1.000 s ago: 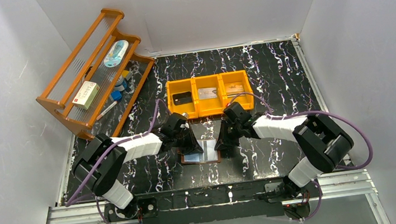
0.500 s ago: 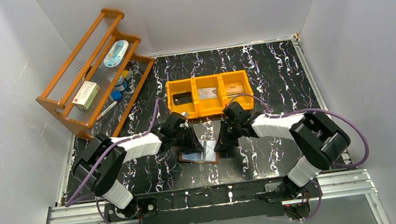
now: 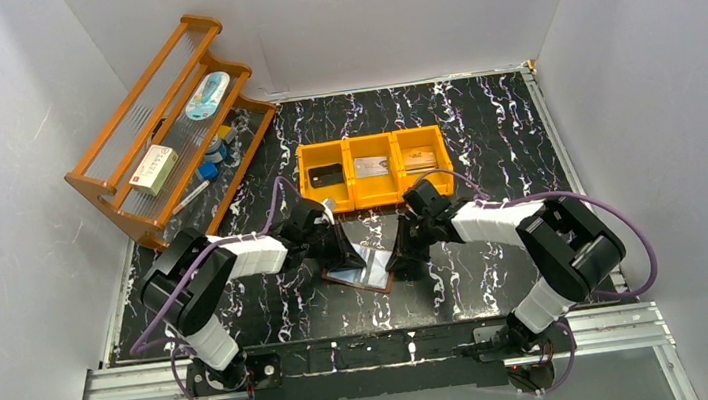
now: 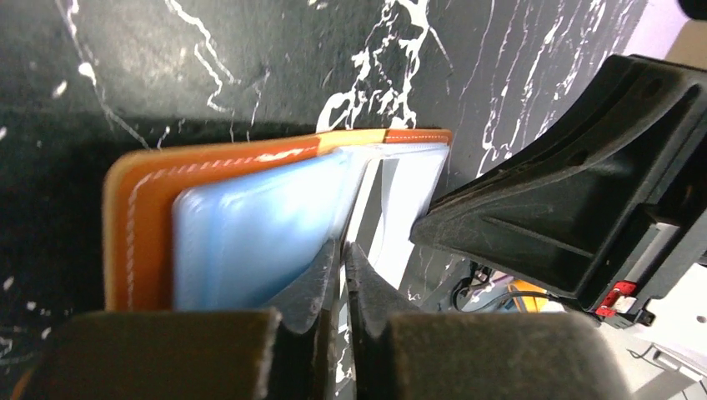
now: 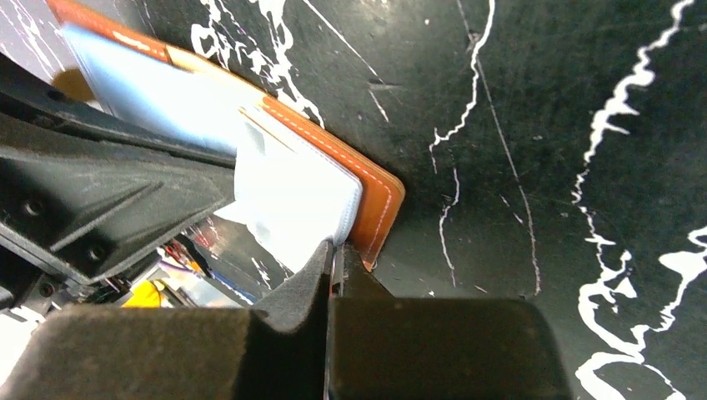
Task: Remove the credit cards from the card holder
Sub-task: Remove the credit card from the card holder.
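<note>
The card holder (image 3: 366,269) lies open between my two grippers, brown leather with pale-blue clear pockets (image 4: 250,233). My left gripper (image 4: 343,247) is shut, its tips pinching the edge of a pocket leaf near the fold. My right gripper (image 5: 334,247) is shut on the corner of the opposite pocket leaf, beside the stitched brown edge (image 5: 375,204). In the top view the left gripper (image 3: 350,258) and right gripper (image 3: 399,258) flank the holder. Three credit cards lie in the orange bin: black (image 3: 326,175), silvery-grey (image 3: 371,166) and tan (image 3: 417,159). Whether the pockets hold a card cannot be seen.
The orange three-compartment bin (image 3: 377,198) stands just behind the grippers. A wooden rack (image 3: 111,137) at the back left carries a white-and-red box (image 3: 153,168) and small items. White walls close in the marbled black table (image 3: 482,125) on three sides.
The card holder has turned and slid slightly right and nearer, now lying skewed. Both grippers have shifted slightly with it; the right gripper has closed on its edge.
</note>
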You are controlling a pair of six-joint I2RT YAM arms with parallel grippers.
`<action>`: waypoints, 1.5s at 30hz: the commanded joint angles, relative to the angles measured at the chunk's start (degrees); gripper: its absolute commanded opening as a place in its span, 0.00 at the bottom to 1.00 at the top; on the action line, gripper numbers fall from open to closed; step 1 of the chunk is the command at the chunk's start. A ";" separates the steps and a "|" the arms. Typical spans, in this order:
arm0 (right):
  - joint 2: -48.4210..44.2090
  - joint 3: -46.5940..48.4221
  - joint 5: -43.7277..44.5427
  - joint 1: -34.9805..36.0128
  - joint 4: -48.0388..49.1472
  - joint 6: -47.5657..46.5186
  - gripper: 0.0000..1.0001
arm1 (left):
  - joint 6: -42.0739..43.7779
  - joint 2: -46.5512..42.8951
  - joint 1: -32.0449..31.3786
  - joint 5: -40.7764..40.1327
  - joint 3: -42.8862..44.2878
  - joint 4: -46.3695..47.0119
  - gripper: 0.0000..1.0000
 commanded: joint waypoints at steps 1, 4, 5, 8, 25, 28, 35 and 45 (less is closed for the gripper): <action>3.81 -1.89 -1.25 2.80 5.64 0.62 0.03 | -1.73 5.29 -3.91 5.84 -0.02 10.95 0.00; 3.70 -1.96 -1.26 2.82 5.72 0.55 0.03 | -0.01 5.12 -3.91 6.54 1.31 9.14 0.00; 3.70 -1.93 -1.26 2.77 5.70 0.59 0.03 | 0.64 4.86 -4.00 6.64 1.75 8.21 0.00; 3.82 -1.63 -0.81 2.78 5.27 0.62 0.08 | 2.96 3.40 -4.00 5.77 2.83 4.54 0.00; -3.52 -0.52 11.70 -0.11 -5.47 1.13 0.19 | 6.90 -6.62 -4.00 -0.16 -1.72 -8.31 0.00; -4.71 -1.09 9.42 -0.55 -3.52 1.19 0.21 | 6.13 -8.23 -4.00 0.00 -2.48 -8.30 0.00; -5.01 -1.74 3.79 -0.54 0.20 0.87 0.28 | 5.21 -8.90 -4.00 -4.01 -1.15 -10.48 0.00; -9.40 1.19 3.70 -0.27 -3.16 -6.15 0.35 | 3.78 -12.90 -3.99 -6.83 -1.64 -13.67 0.14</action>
